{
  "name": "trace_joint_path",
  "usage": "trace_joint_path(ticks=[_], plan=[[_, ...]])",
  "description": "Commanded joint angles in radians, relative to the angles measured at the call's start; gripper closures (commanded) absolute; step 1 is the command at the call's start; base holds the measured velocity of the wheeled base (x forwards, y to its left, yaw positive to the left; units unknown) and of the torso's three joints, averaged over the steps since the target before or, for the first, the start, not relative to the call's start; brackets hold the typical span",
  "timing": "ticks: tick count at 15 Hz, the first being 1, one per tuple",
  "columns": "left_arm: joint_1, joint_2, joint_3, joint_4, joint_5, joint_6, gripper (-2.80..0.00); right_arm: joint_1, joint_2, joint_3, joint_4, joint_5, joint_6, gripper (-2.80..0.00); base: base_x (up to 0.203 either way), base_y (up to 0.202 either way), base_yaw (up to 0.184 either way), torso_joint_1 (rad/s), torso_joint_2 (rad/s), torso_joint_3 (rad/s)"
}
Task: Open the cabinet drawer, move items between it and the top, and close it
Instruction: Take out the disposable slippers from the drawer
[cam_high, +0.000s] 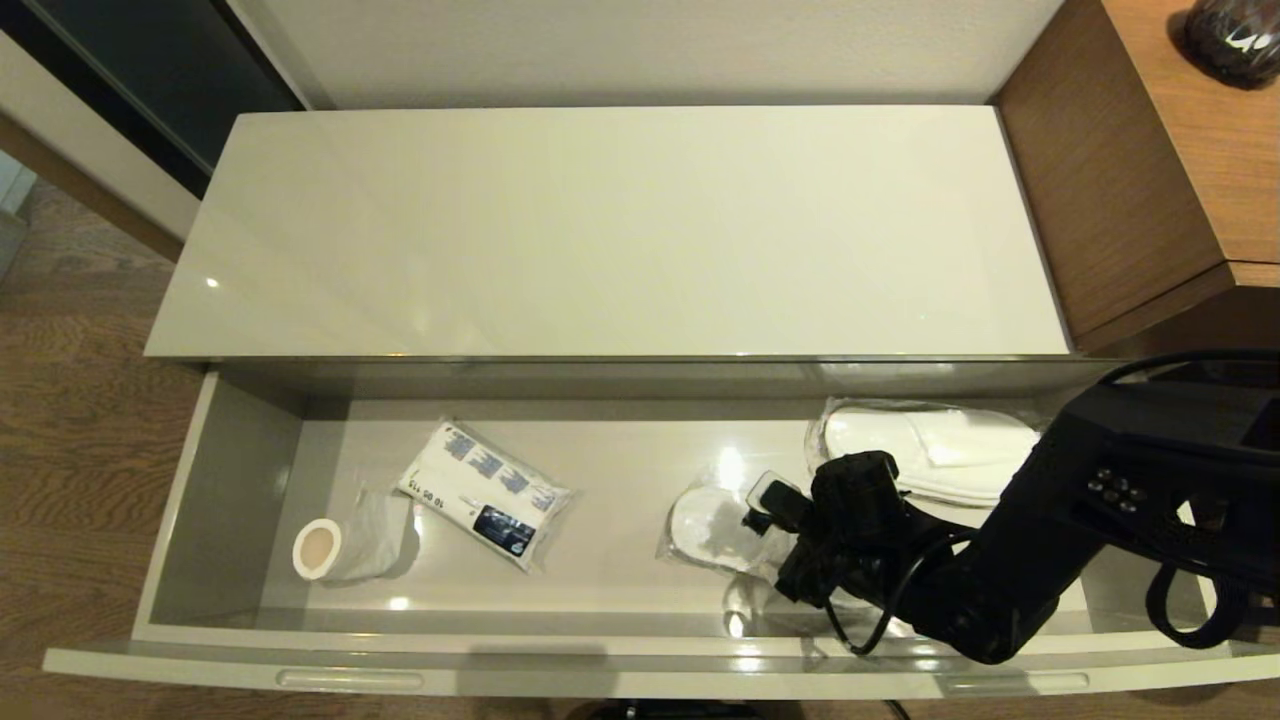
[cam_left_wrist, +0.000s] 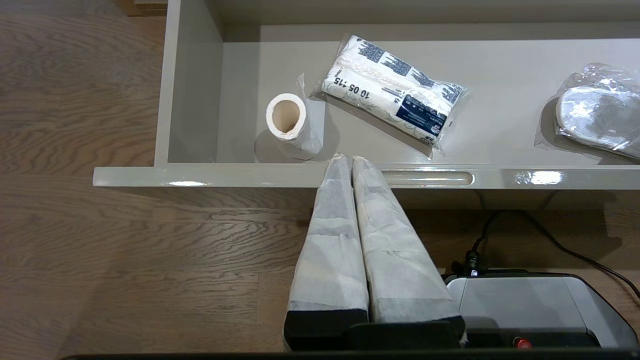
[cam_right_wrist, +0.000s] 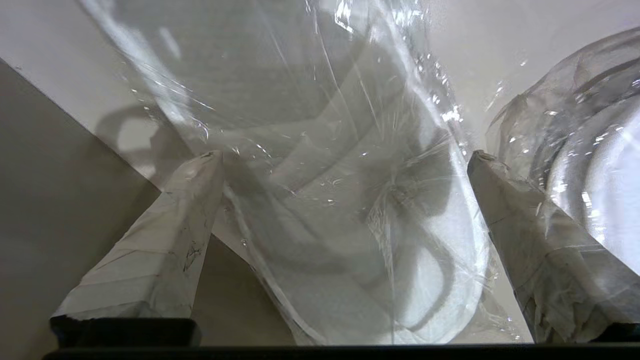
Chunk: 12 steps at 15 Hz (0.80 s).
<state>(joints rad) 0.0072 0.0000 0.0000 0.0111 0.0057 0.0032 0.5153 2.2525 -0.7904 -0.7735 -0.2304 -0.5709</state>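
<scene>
Fingers (cam_right_wrist: 165, 235) spread wide on the right gripper (cam_high: 765, 510), straddling the bagged slippers (cam_high: 710, 525) on the floor of the cabinet drawer (cam_high: 230, 500), nothing gripped yet. Out left: printed bundle (cam_high: 485, 495) and paper roll (cam_high: 345, 545) lying inside too, left gripper (cam_left_wrist: 347, 165) pressed shut, parked by the drawer front. Drawer open, the top (cam_high: 600, 230) bare; lifting, placing, closing all to come.
</scene>
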Motion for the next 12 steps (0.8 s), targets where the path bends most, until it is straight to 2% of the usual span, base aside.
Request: trace_joint_path(ticks=[1,7,9,12], plan=[[0.000,0.002,0.000,0.000,0.000,0.000,0.00,-0.003,0.018,-0.004,-0.007,-0.003,-0.003,-2.80,0.000,0.000,0.000,0.000,0.00,0.000],[0.000,0.002,0.002,0.000,0.000,0.000,0.00,0.004,0.077,0.011,-0.115,-0.042,-0.007,-2.80,0.000,0.000,0.000,0.000,0.00,0.000],[0.000,0.002,0.000,0.000,0.000,0.000,0.00,0.042,0.074,0.023,-0.133,-0.083,-0.007,-2.80,0.000,0.000,0.000,0.000,0.00,0.000],[0.000,0.002,0.000,0.000,0.000,0.000,0.00,0.060,0.085,0.031,-0.170,-0.092,-0.009,-2.80,0.000,0.000,0.000,0.000,0.00,0.000]])
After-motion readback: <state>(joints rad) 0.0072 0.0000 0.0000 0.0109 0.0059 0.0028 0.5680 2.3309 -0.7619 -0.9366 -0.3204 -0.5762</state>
